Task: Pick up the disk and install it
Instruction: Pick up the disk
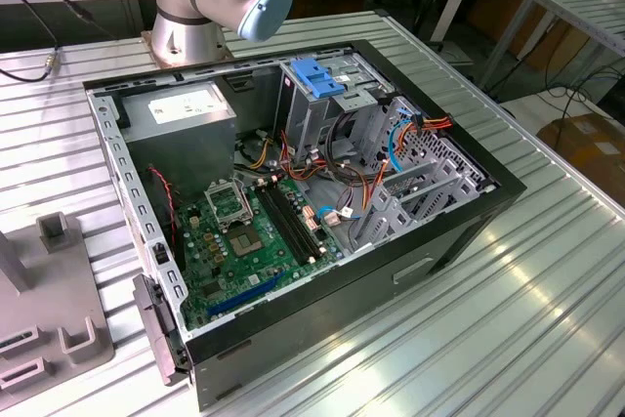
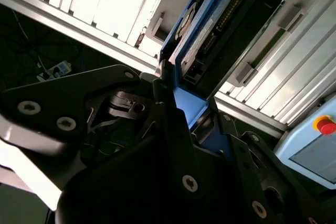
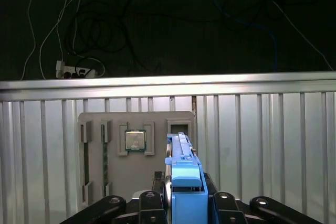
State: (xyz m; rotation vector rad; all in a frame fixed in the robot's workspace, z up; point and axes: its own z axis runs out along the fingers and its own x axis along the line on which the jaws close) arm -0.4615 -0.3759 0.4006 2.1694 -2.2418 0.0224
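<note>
The disk (image 3: 184, 174) stands edge-on between my fingers in the first wrist view, its blue plastic carrier facing the camera. In the second wrist view the disk (image 2: 202, 30) reaches away from the gripper, showing its blue frame, a white label and a dark circuit side. My gripper (image 3: 184, 203) is partly open around the disk, with a black finger on each side of the carrier. The gripper (image 2: 173, 103) holds it above the slatted aluminium table (image 3: 262, 145). In the exterior view the open computer case (image 1: 459, 231) lies on the table, with its metal drive cage (image 1: 322, 109) at the back.
A grey fixture plate (image 3: 113, 182) with a small chip (image 3: 135, 140) lies on the table below the disk. The arm's base (image 1: 186, 31) stands behind the case. A grey power-supply box (image 1: 181, 109) and a motherboard (image 1: 244, 241) fill the case. A red button (image 2: 326, 125) sits nearby.
</note>
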